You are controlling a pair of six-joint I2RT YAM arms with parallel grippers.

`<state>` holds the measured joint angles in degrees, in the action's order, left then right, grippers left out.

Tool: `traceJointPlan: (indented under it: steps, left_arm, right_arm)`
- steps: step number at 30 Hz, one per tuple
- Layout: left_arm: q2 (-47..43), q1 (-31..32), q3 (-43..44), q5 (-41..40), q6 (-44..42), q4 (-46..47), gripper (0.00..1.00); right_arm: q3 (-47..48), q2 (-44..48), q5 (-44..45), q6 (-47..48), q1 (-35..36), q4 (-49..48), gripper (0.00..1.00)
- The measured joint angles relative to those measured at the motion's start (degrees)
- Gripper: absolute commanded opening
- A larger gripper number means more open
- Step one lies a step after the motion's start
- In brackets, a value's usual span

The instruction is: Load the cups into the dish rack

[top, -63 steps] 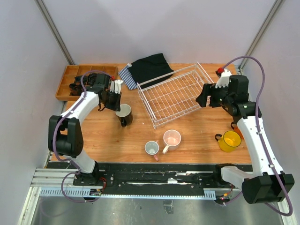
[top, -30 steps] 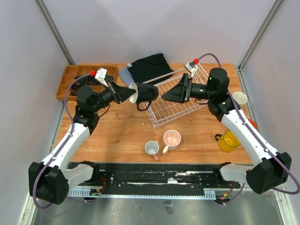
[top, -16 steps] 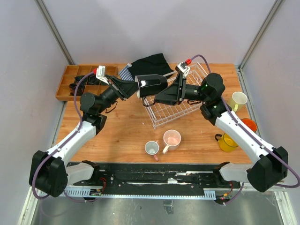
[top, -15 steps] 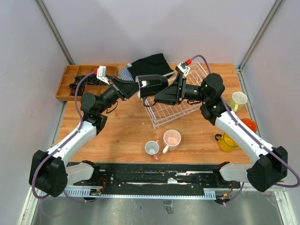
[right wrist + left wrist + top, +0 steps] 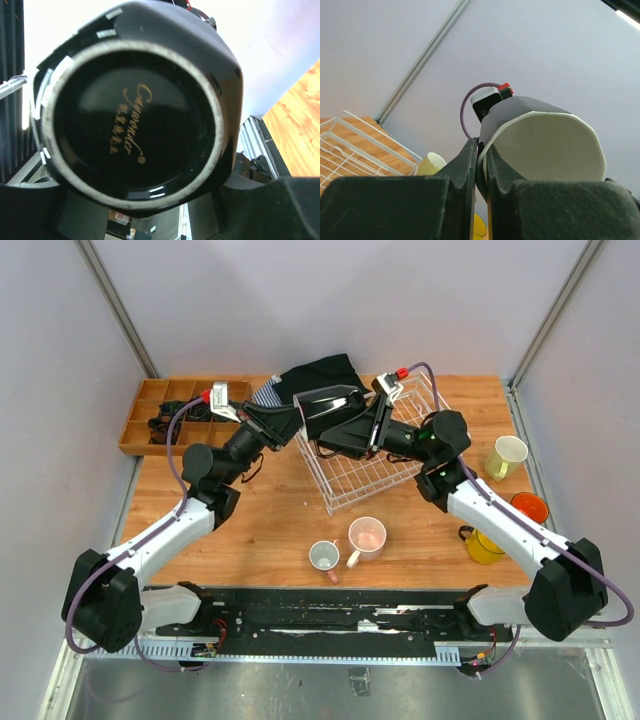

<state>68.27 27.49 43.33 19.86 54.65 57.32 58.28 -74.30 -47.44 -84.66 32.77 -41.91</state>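
Note:
The black cup (image 5: 328, 405) hangs in the air over the far left corner of the white wire dish rack (image 5: 370, 480). My left gripper (image 5: 300, 418) is shut on its rim, one finger inside the white interior (image 5: 550, 145) and one outside (image 5: 465, 165). My right gripper (image 5: 338, 420) reaches in from the right, its fingers closing around the cup's handle. On the table stand a pale pink cup (image 5: 367, 535), a small dusty pink cup (image 5: 324, 556), a pale yellow-green cup (image 5: 506, 454), an orange cup (image 5: 528, 507) and a yellow cup (image 5: 483, 545), the last partly behind the right arm.
A brown wooden compartment tray (image 5: 150, 410) sits at the far left. A dark cloth (image 5: 320, 380) and a striped cloth (image 5: 268, 398) lie behind the rack. The two arms meet above the rack's left end.
The left arm has carried the black cup up and to the right over the rack. The right gripper has moved left to the cup's handle and narrowed around it.

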Motion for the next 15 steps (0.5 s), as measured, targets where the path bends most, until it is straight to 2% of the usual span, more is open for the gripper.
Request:
traceJointPlan:
  steps: [7,15]
  left_arm:
    - [2.4,0.9,0.0,-2.8,-0.4,2.2,0.01]
    - [2.7,1.1,0.2,-3.7,-2.3,1.4,0.01]
  right_arm:
    - [-0.9,-1.6,2.1,-1.6,1.2,-3.4,0.47]
    - [-0.9,-1.9,3.0,-1.2,1.4,-2.9,0.36]
